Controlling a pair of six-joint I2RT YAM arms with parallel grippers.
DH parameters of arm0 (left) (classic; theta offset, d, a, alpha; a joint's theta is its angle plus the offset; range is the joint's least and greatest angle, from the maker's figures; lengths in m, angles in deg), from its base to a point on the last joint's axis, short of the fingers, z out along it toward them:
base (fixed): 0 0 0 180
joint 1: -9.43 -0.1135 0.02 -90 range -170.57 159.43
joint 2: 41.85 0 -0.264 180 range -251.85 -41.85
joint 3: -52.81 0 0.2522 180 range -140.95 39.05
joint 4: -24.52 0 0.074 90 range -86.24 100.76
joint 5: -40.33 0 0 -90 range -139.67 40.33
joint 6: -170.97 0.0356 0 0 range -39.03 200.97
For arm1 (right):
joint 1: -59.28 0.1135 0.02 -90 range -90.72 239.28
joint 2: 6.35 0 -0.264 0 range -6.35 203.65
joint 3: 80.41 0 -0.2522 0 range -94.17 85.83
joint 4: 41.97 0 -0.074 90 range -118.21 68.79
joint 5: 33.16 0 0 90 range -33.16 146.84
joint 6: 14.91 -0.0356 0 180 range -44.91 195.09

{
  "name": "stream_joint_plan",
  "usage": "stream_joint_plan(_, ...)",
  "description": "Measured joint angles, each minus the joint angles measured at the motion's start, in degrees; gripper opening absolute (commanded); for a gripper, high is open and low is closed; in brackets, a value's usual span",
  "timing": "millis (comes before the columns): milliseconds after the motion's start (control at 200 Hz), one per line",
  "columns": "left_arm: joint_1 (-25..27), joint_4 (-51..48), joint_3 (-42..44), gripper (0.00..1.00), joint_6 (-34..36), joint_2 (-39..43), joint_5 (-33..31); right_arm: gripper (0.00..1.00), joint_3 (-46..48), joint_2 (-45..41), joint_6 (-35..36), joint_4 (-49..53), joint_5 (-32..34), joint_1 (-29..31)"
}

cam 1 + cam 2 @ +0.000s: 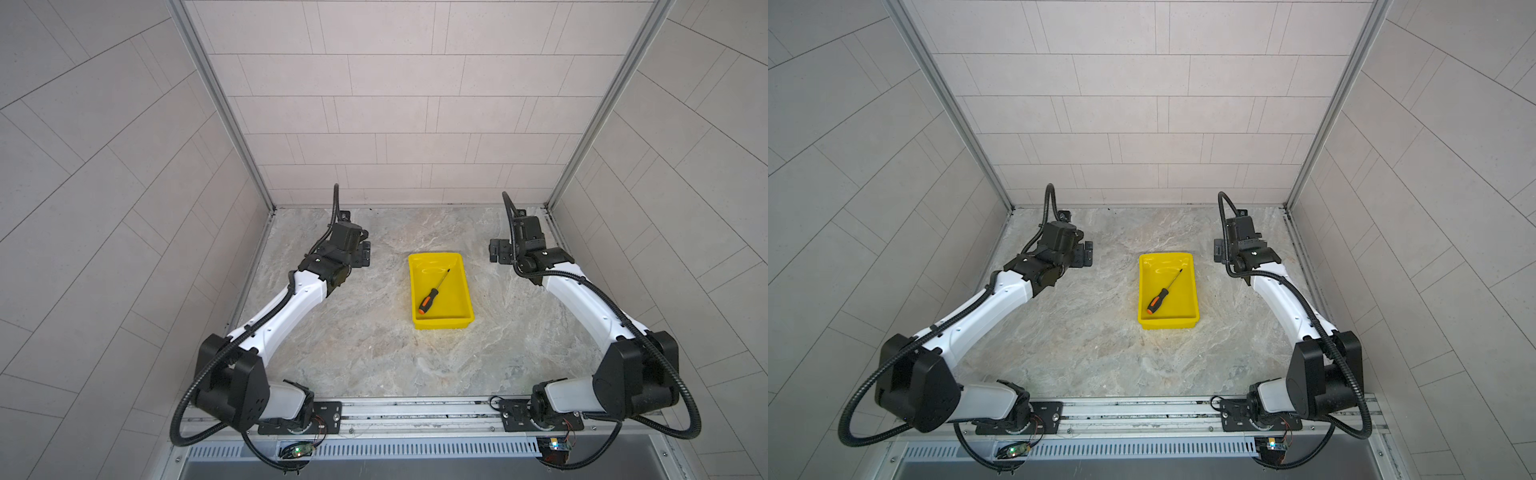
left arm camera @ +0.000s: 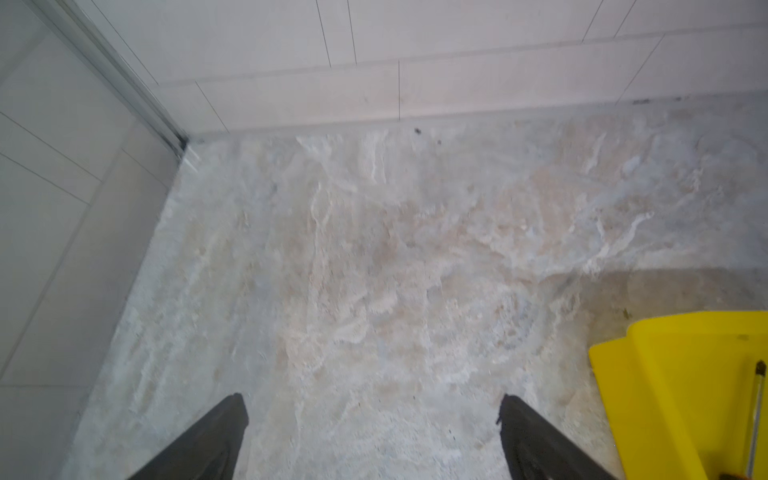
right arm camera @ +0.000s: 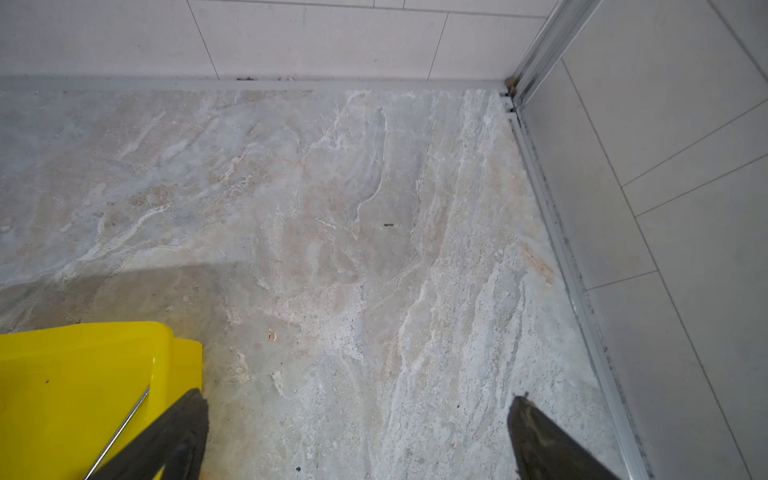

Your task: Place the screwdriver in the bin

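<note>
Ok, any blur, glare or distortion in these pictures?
In both top views the wall tiles look bowed by lens distortion, glare streaks the far floor of the bin; the left wrist view is soft across the table; the right wrist view looks sharper.

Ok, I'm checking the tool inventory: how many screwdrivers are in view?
1. The screwdriver lies diagonally inside the yellow bin, handle toward its near left corner, tip toward the far right. Another could be hidden beneath the left arm or right arm.

White arms (image 1: 291,299); black joints (image 1: 232,382); ribbed cables (image 1: 173,424)
</note>
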Motion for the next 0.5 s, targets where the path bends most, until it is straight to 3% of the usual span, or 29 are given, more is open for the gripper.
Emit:
stream_joint_plan(270,-0.3,26.1,24.0,1.0,15.1,9.1,-12.2,1.0,10.2,0.4,2.6,-8.0,6.2,0.9)
stream_joint_plan(375,-3.0,31.8,31.2,1.0,17.7,12.7,-11.9,1.0,14.0,-0.1,2.6,-10.7,6.8,0.9)
stream_joint_plan(500,-10.1,37.0,35.1,1.0,15.3,14.8,-8.0,1.0,17.1,-1.3,2.6,-14.9,7.2,0.9)
